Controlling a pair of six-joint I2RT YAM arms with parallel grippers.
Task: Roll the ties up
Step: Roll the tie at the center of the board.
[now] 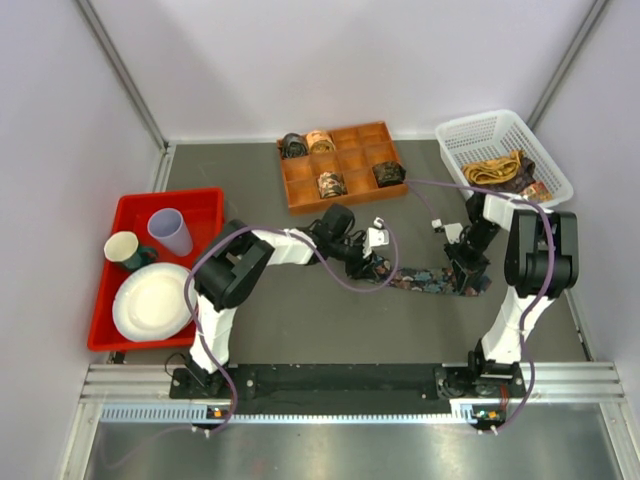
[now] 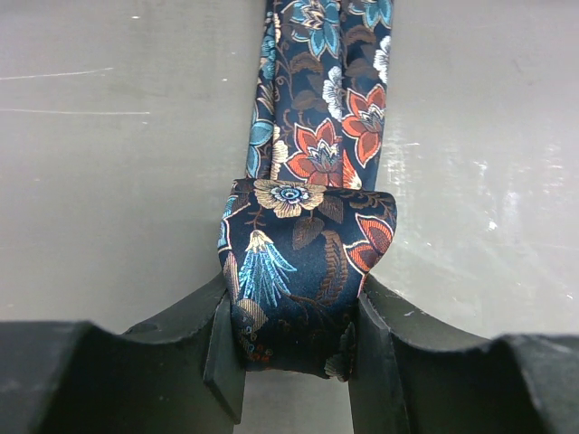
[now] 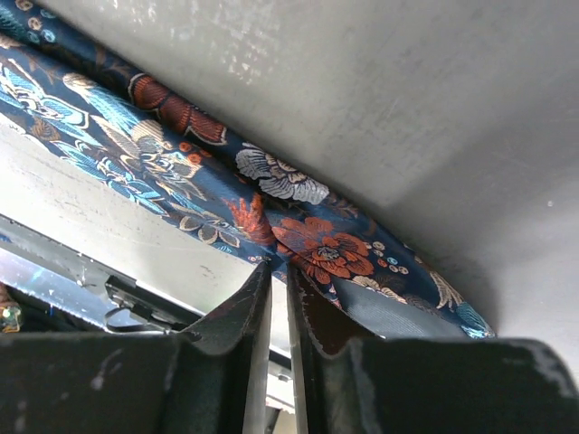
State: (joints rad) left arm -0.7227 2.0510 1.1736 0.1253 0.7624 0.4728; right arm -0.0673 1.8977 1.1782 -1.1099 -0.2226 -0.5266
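Observation:
A dark floral tie [image 1: 425,280] with blue and red flowers lies across the table between both arms. Its left end is wound into a small coil [image 2: 298,271], and my left gripper [image 2: 294,339] is shut on that coil from both sides. The unrolled strip [image 2: 321,99] runs away from the coil flat on the table. At the other end, my right gripper [image 3: 280,271] has its jaws almost together, pinching the edge of the tie [image 3: 181,172] near its wide tip. In the top view the left gripper [image 1: 370,262] and right gripper [image 1: 465,275] sit at the tie's two ends.
A wooden divided box [image 1: 340,206] at the back holds several rolled ties [image 1: 331,184]. A white basket [image 1: 455,130] at the back right holds loose ties [image 1: 497,172]. A red tray [image 1: 205,210] at the left carries two cups and a plate [image 1: 152,300].

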